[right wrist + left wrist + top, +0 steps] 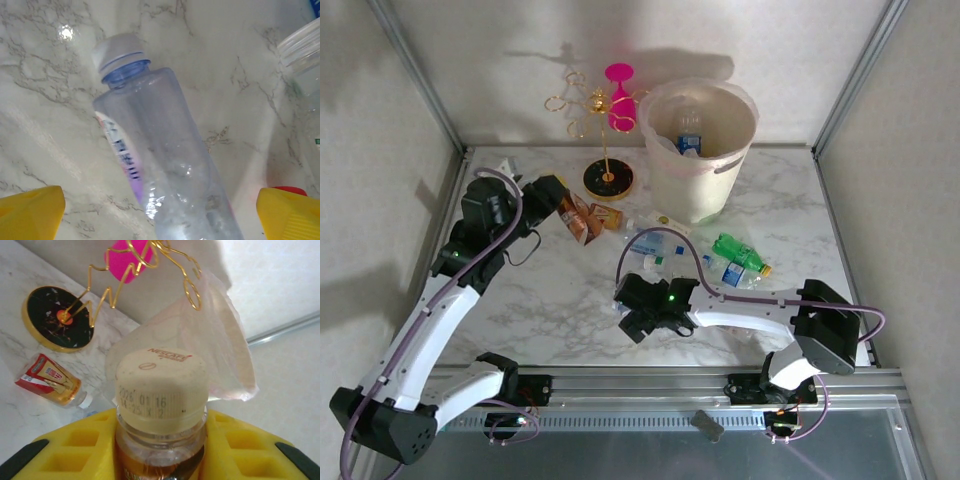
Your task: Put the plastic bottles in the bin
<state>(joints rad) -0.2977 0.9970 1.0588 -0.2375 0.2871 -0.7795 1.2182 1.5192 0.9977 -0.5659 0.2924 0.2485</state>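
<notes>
My left gripper (160, 442) is shut on a brown drink bottle (161, 390) with a cream cap, held just below the cap between the yellow fingers (70, 450). In the top view this gripper (566, 208) hangs left of the pale cream bin (698, 150), which holds some bottles. My right gripper (636, 314) is low over the table, open, its yellow fingertips (31, 210) wide on either side of a clear bottle (165, 155) lying flat with a pale cap. More bottles lie near the bin: a red-brown labelled one (606, 216), a clear blue-labelled one (658, 244) and a green one (740, 250).
The gold wire stand (608, 180) with the pink glass (619, 100) stands left of the bin, close to my left gripper. Another clear bottle's neck (300, 47) and a red cap (290, 190) lie just right of my right gripper. Enclosure walls border the table.
</notes>
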